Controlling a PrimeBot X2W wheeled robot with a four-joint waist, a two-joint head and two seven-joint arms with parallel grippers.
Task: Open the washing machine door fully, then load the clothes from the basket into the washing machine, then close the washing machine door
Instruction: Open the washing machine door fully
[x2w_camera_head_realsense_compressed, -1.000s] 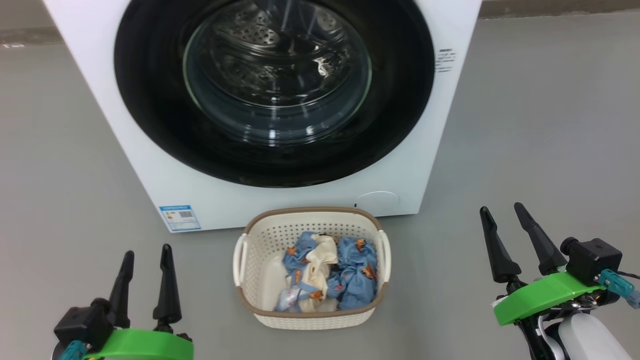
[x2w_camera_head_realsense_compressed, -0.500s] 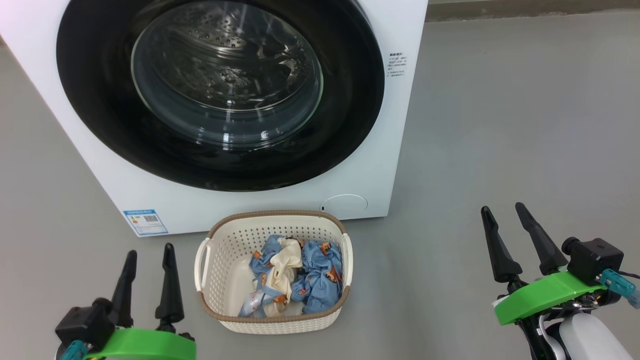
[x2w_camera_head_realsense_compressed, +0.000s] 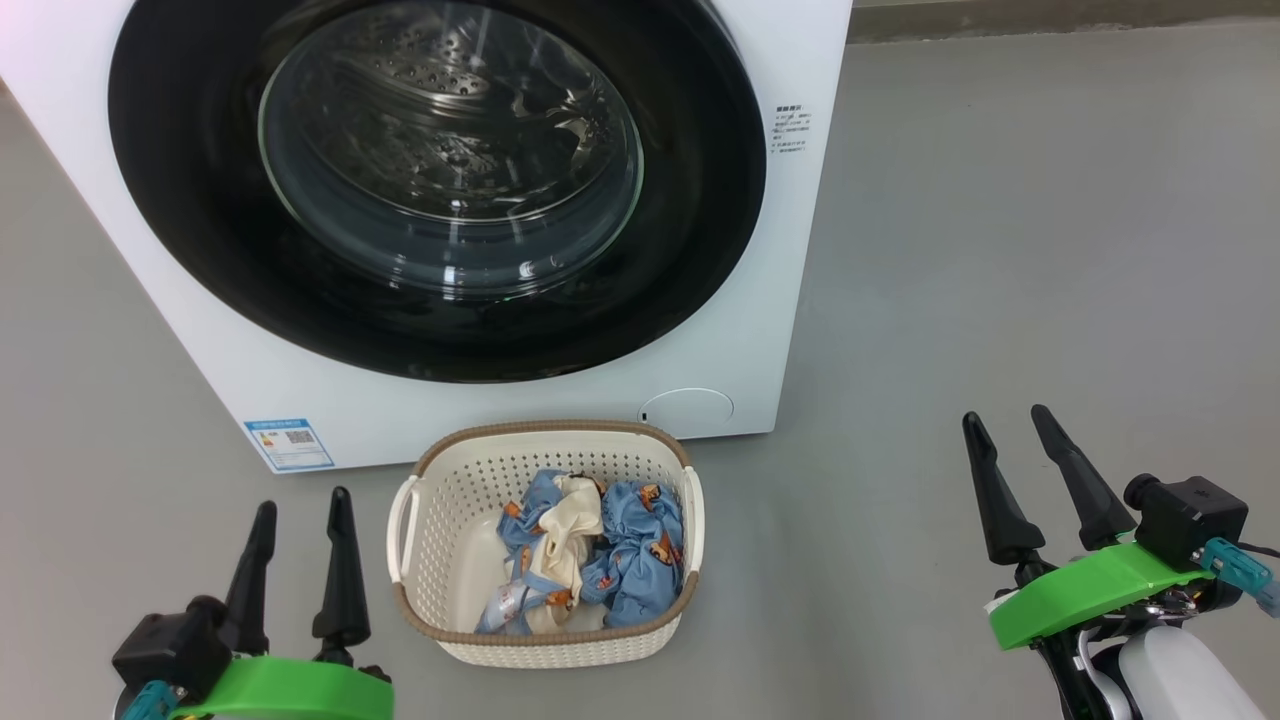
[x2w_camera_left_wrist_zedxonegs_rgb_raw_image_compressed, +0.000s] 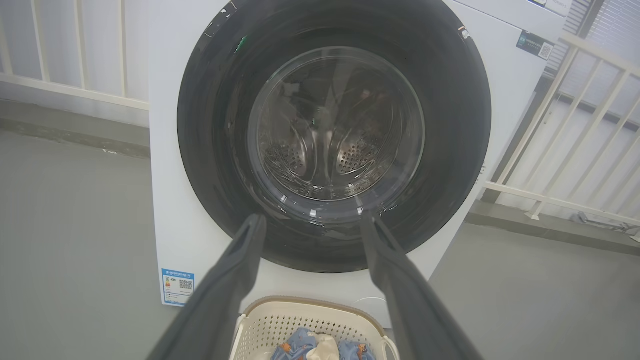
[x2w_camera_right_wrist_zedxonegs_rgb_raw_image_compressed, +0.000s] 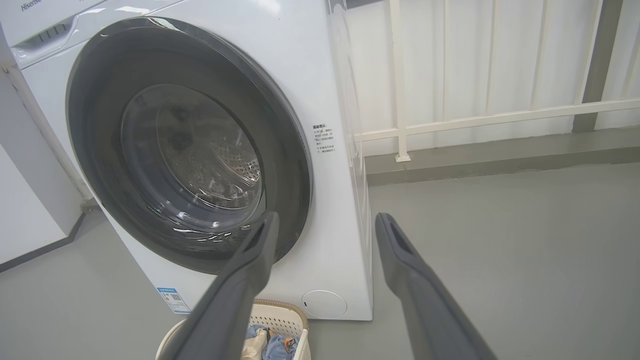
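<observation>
You are at the very first step: the washing machine door (x2w_camera_head_realsense_compressed: 440, 190) sits shut, flush against the white front of the washing machine (x2w_camera_head_realsense_compressed: 800, 300), and nothing has been loaded. Your left hand (x2w_camera_head_realsense_compressed: 302, 498) and right hand (x2w_camera_head_realsense_compressed: 1004, 411) both hang low and well apart from it, fingers spread and holding nothing. The next move calls for one hand to reach the door's edge and swing it wide. I cannot tell where its catch lies, so find that first. The rim is wide, glossy black and slippery-looking, the centre a bulging clear glass bowl showing the perforated steel drum. On the grey floor (x2w_camera_head_realsense_compressed: 1000, 200) just before the machine stands the basket (x2w_camera_head_realsense_compressed: 545, 430), cream perforated plastic with a brown woven-look rim. The clothes (x2w_camera_head_realsense_compressed: 600, 560) lie crumpled inside, soft blue and cream.
</observation>
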